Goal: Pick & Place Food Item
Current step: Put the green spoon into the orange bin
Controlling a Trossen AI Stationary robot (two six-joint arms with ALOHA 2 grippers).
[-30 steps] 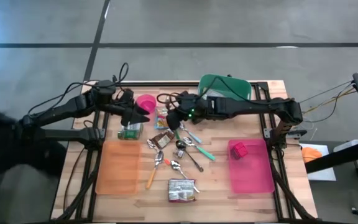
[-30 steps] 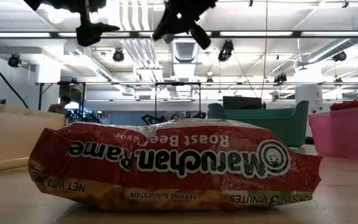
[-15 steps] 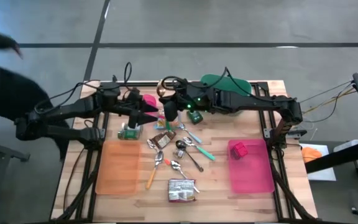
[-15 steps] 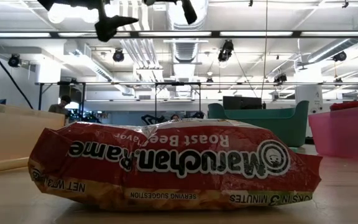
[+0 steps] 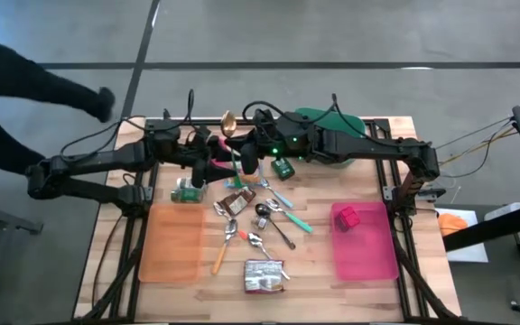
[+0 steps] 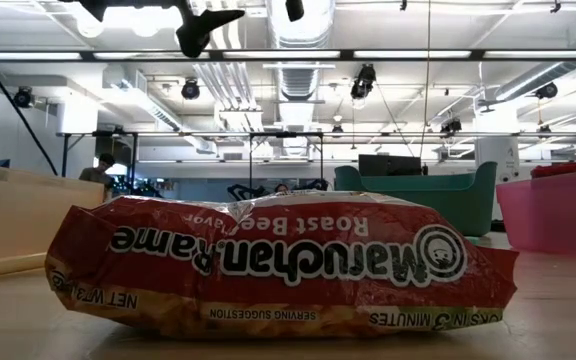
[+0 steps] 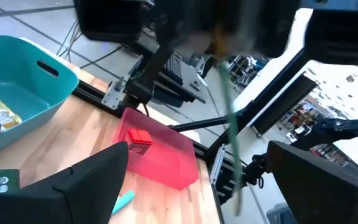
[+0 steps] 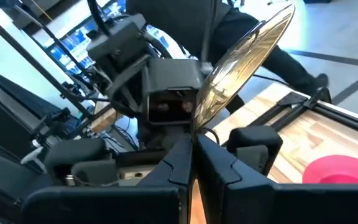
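The ramen packet (image 5: 263, 275) lies flat near the table's front edge and fills the low view (image 6: 278, 265). My right gripper (image 5: 245, 162) is over the far middle of the table, raised and shut on a spoon (image 5: 233, 135) with a gold bowl (image 8: 244, 56) and a green handle (image 7: 230, 124). My left gripper (image 5: 215, 162) is open just left of it, and the spoon's handle shows ahead of its fingers (image 7: 86, 183). In the low view the left gripper (image 6: 208, 20) is at the top edge. My right gripper pinches the spoon's handle (image 8: 196, 134) between its two fingers, close under the bowl. The spoon is lifted clear of the table. Its gold bowl stands beyond the fingertips and its green handle hangs down below.
Several spoons and a teal utensil (image 5: 273, 217) lie mid-table with a brown packet (image 5: 237, 199) and a green box (image 5: 283, 168). A pink bowl (image 5: 211, 147) and a green bin (image 5: 332, 126) stand at the far edge. An orange tray (image 5: 171, 242) lies left and a pink tray (image 5: 368, 248) right. A person (image 5: 16, 99) is at the left.
My right gripper has risen and gone toward the table's far left with the spoon, leaving the low view's top edge; the spoon's gold bowl now points toward the far edge. My left gripper has gone up and toward the right, closer to the spoon.
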